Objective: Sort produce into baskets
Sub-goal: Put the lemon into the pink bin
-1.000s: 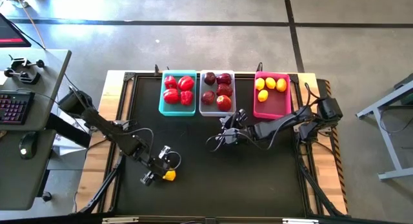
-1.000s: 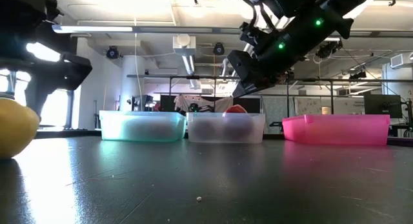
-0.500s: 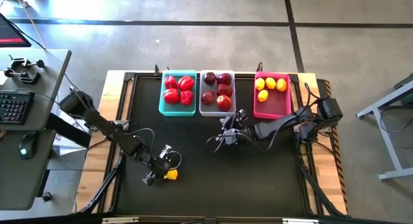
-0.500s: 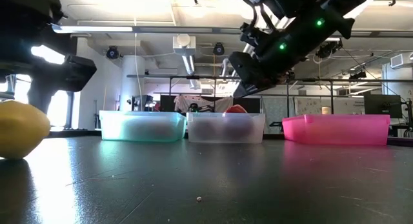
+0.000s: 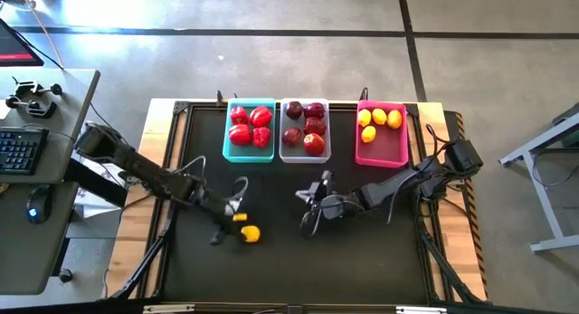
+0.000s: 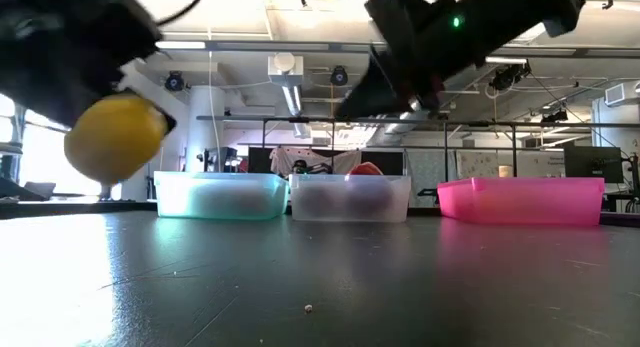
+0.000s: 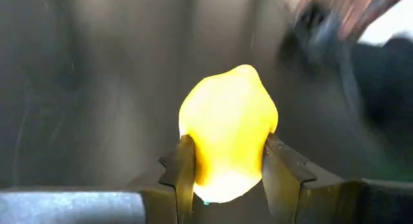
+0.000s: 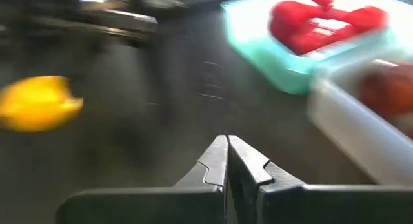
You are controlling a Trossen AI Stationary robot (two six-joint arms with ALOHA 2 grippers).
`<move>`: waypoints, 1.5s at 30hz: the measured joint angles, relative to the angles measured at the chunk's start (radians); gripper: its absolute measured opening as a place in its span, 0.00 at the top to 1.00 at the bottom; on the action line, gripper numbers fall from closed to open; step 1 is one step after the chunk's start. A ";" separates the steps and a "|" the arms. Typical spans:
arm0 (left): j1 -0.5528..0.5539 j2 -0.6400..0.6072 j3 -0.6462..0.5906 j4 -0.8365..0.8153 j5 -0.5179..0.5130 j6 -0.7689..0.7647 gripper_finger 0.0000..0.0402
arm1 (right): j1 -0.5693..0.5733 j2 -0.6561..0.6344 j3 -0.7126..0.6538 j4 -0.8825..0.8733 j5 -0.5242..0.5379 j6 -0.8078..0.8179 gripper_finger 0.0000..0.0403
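My left gripper (image 5: 240,225) is shut on a yellow lemon (image 5: 247,233), held above the table's near left part; the lemon also shows in the low view (image 6: 115,137) and the left wrist view (image 7: 227,130). My right gripper (image 5: 308,216) is shut and empty near the table's middle, to the right of the lemon (image 8: 39,102). At the far edge stand the teal basket (image 5: 226,133) with red peppers (image 5: 249,126), the white basket (image 5: 284,133) with dark maroon fruits (image 5: 308,131), and the pink basket (image 5: 384,151) with lemons (image 5: 378,119). My left gripper pinches the lemon's two opposite sides (image 7: 193,143) between its two fingers (image 7: 182,172), near the lemon's lower half. The fingers come slanting down from the table's left. The lemon is lifted clear of the table, its pointed end away from the wrist.
The dark table top (image 5: 362,260) lies open in front of the baskets. A small crumb (image 6: 308,308) lies near the front. A desk with a keyboard (image 5: 18,151) stands off the table's left side.
My left gripper has risen with the lemon, lifting it clear of the table, and has gone toward the table's right and far edges. My right gripper has gone toward the table's near edge, staying shut.
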 joint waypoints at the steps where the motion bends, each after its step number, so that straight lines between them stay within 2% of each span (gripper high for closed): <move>1: 0.026 0.001 -0.010 0.053 0.032 -0.034 0.71 | 0.001 0.000 0.000 0.036 -0.042 -0.031 0.99; 5: 0.118 0.003 -0.012 0.187 0.132 -0.147 0.71 | 0.000 0.000 0.034 0.117 -0.160 -0.141 0.91; 11: 0.240 0.003 -0.012 0.301 0.208 -0.301 0.71 | -0.001 0.008 0.144 0.112 -0.298 -0.243 0.64; 16: 0.297 0.003 -0.012 0.367 0.271 -0.325 0.71 | -0.010 0.033 0.231 0.043 -0.397 -0.243 0.43; 21: 0.320 0.003 -0.010 0.412 0.312 -0.334 0.71 | -0.029 0.063 0.299 -0.012 -0.412 -0.243 0.36; 25: 0.329 0.003 0.007 0.396 0.312 -0.313 0.71 | -0.050 0.099 0.340 -0.041 -0.452 -0.242 0.35; 30: 0.334 0.003 0.039 0.386 0.333 -0.273 0.71 | -0.074 0.113 0.405 -0.179 -0.472 -0.182 0.35; 33: 0.335 0.002 0.045 0.374 0.337 -0.259 0.71 | -0.076 0.113 0.422 -0.197 -0.488 -0.184 0.38; 36: 0.346 0.002 0.045 0.369 0.339 -0.258 0.71 | -0.077 0.113 0.435 -0.197 -0.488 -0.206 0.47; 39: 0.354 0.002 0.045 0.361 0.339 -0.253 0.70 | -0.078 0.113 0.438 -0.200 -0.489 -0.209 0.59; 43: 0.357 0.002 0.044 0.360 0.323 -0.226 0.62 | -0.077 0.113 0.438 -0.206 -0.485 -0.229 0.76; 45: 0.357 0.002 0.044 0.350 0.304 -0.210 0.57 | -0.076 0.113 0.437 -0.213 -0.476 -0.231 0.79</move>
